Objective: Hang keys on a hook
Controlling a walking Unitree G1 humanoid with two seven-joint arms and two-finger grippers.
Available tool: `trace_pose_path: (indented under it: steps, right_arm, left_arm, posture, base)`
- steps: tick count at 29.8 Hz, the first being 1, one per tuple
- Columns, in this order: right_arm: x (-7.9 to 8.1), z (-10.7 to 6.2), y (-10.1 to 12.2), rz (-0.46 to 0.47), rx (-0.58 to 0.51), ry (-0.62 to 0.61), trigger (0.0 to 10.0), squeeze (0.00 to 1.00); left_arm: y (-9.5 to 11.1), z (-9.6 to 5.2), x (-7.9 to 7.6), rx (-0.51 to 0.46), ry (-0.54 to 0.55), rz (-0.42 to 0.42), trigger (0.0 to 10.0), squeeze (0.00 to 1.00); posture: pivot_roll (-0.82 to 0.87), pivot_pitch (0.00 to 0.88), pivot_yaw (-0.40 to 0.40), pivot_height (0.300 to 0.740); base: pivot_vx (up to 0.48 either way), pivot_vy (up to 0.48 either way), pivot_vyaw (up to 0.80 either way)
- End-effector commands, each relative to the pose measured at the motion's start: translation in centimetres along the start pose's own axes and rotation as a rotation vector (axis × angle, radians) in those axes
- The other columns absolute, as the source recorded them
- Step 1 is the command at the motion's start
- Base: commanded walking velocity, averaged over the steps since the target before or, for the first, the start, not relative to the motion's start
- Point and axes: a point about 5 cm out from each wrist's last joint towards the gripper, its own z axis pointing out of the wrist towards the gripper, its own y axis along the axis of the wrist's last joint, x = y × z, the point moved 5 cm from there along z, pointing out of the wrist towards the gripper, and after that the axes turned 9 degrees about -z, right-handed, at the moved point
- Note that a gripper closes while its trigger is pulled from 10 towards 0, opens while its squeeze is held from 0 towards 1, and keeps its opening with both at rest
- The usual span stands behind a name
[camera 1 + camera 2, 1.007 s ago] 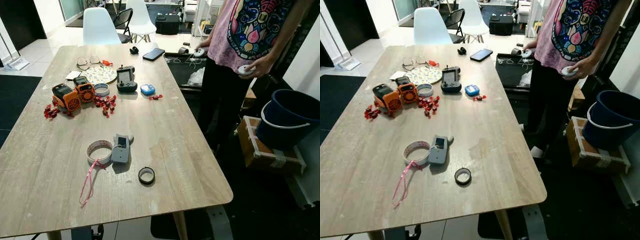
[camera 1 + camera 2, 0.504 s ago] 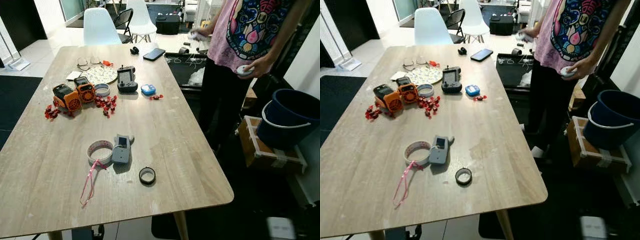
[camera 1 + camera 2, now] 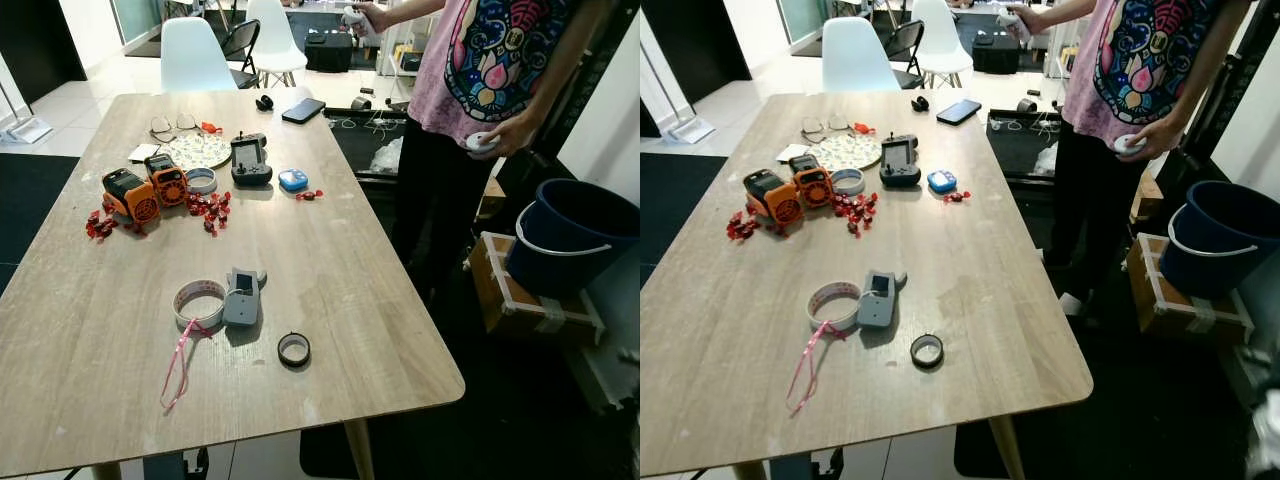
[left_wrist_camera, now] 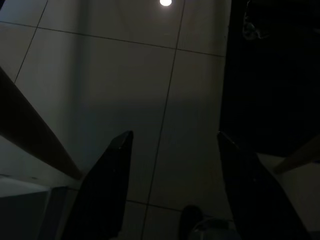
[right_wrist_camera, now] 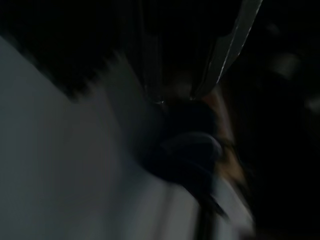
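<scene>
A grey key fob (image 3: 241, 297) lies on the wooden table (image 3: 340, 260) near its front. It touches a white tape ring (image 3: 198, 303), and a pink ribbon (image 3: 178, 368) trails from there toward the table's front edge. A small black ring (image 3: 293, 349) lies just right of them. My left gripper (image 4: 172, 150) hangs low over dark floor tiles beside a table leg, open with nothing between its fingers (image 4: 107, 185). The right wrist view is dark and smeared. A blurred pale shape (image 3: 1265, 430) sits at the lower right edge of the right eye view.
Two orange devices (image 3: 133, 193), red sweets (image 3: 208, 207), a black controller (image 3: 250, 160), a blue object (image 3: 293, 180), glasses (image 3: 168, 123) and a phone (image 3: 303, 110) lie at the table's far end. A person (image 3: 480, 80) stands at its right side. A blue bucket (image 3: 570, 235) rests on a box (image 3: 520, 300). A white chair (image 3: 195, 55) stands behind.
The person has lifted one hand with a white controller from the table's far edge to high at the top. The blurred pale shape has moved toward the lower right edge.
</scene>
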Motion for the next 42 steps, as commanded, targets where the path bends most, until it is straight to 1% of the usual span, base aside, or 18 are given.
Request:
trace_pose_path:
  steps: [1,2,3,4,5,6,8,13,16,18,22,27,28,30,31,38,39,42]
  right_arm:
    - [0.6,0.2,0.7,0.007,-0.025,0.043,10.0,0.00]
    - [2.6,0.6,1.9,0.004,-0.063,0.129,10.0,0.00]
    - [2.6,0.6,1.9,0.004,-0.063,0.129,10.0,0.00]
    - [7.5,0.6,4.6,-0.009,-0.150,0.324,10.0,0.00]
    - [9.0,0.4,5.5,-0.013,-0.179,0.381,10.0,0.00]
    - [9.0,0.4,5.5,-0.013,-0.179,0.381,10.0,0.00]
    - [12.7,-0.5,7.3,0.009,-0.245,0.510,10.0,0.00]
    - [16.4,-1.8,8.8,0.030,-0.290,0.643,10.0,0.00]
    - [21.2,-4.4,10.9,0.042,-0.359,0.860,10.0,0.00]
    - [21.2,-4.4,10.9,0.042,-0.359,0.860,10.0,0.00]
    - [25.8,-8.6,13.8,0.057,-0.466,1.134,10.0,0.00]
    - [27.9,-11.5,14.3,0.043,-0.495,1.313,10.0,0.00]
    - [28.4,-12.3,14.0,0.038,-0.492,1.360,10.0,0.21]
    - [28.7,-12.8,13.9,0.036,-0.489,1.391,10.0,0.21]
    - [29.0,-13.3,13.8,0.037,-0.485,1.416,10.0,1.00]
    - [29.8,-14.7,13.6,-0.006,-0.507,1.463,10.0,1.00]
    - [30.1,-15.2,13.6,-0.012,-0.513,1.480,10.0,0.00]
    - [30.9,-17.2,13.5,-0.002,-0.520,1.560,10.0,0.00]
  left_arm:
    - [0.9,0.2,-0.1,-0.036,-0.009,0.008,10.0,0.00]
    - [0.9,0.3,-0.2,-0.036,-0.009,0.007,10.0,0.00]
    - [0.9,0.3,-0.2,-0.036,-0.009,0.007,10.0,0.00]
    - [1.0,0.3,-0.2,-0.039,-0.005,0.003,10.0,0.00]
    - [1.0,0.3,-0.2,-0.039,-0.003,0.002,10.0,0.00]
    - [1.0,0.3,-0.2,-0.039,-0.003,0.002,10.0,0.00]
    - [1.0,0.3,-0.2,-0.039,-0.003,0.002,10.0,0.00]
    - [0.9,0.3,-0.2,-0.037,-0.003,0.003,10.0,0.00]
    - [1.0,0.3,-0.1,-0.042,0.003,0.000,10.0,0.00]
    - [1.0,0.3,-0.1,-0.042,0.003,0.000,10.0,0.00]
    - [1.0,0.2,0.1,-0.045,0.012,-0.006,10.0,0.00]
    - [0.8,0.1,0.1,-0.042,0.014,-0.010,10.0,0.00]
    - [0.8,0.1,0.0,-0.041,0.015,-0.012,10.0,0.00]
    - [0.8,0.2,0.0,-0.041,0.015,-0.013,10.0,0.00]
    - [0.8,0.2,0.0,-0.042,0.015,-0.013,10.0,0.00]
    - [0.9,0.2,-0.1,-0.043,0.016,-0.016,10.0,0.00]
    - [0.9,0.2,-0.1,-0.043,0.016,-0.016,10.0,0.00]
    - [0.9,0.2,0.0,-0.042,0.017,-0.013,10.0,0.00]
  posture:
    - [0.06,0.070,-0.004,0.740]
    - [0.06,0.069,-0.007,0.740]
    - [0.06,0.069,-0.007,0.740]
    - [0.07,0.068,-0.013,0.740]
    - [0.07,0.068,-0.013,0.740]
    - [0.07,0.068,-0.013,0.740]
    - [0.07,0.066,-0.011,0.740]
    - [0.07,0.066,-0.016,0.740]
    - [0.08,0.067,-0.023,0.740]
    - [0.08,0.067,-0.023,0.740]
    - [0.08,0.066,-0.030,0.740]
    - [0.07,0.067,-0.032,0.740]
    - [0.07,0.068,-0.034,0.740]
    - [0.07,0.068,-0.034,0.740]
    - [0.07,0.068,-0.035,0.740]
    - [0.07,0.065,-0.035,0.740]
    - [0.07,0.062,-0.034,0.740]
    - [0.07,0.061,-0.036,0.740]
  base:
    - [0.000,0.000,0.00]
    - [0.000,0.000,0.00]
    - [0.000,0.000,0.00]
    - [0.000,0.000,0.00]
    - [0.000,0.000,0.00]
    - [0.000,0.000,0.00]
    - [0.000,0.000,0.00]
    - [0.000,0.000,0.00]
    - [0.000,0.000,0.00]
    - [0.000,0.000,0.00]
    - [0.000,0.000,0.00]
    - [0.000,0.000,0.00]
    - [0.000,0.000,0.00]
    - [0.000,0.000,0.00]
    - [0.000,0.000,0.00]
    - [0.000,0.000,0.00]
    - [0.000,0.000,0.00]
    - [0.000,0.000,0.00]
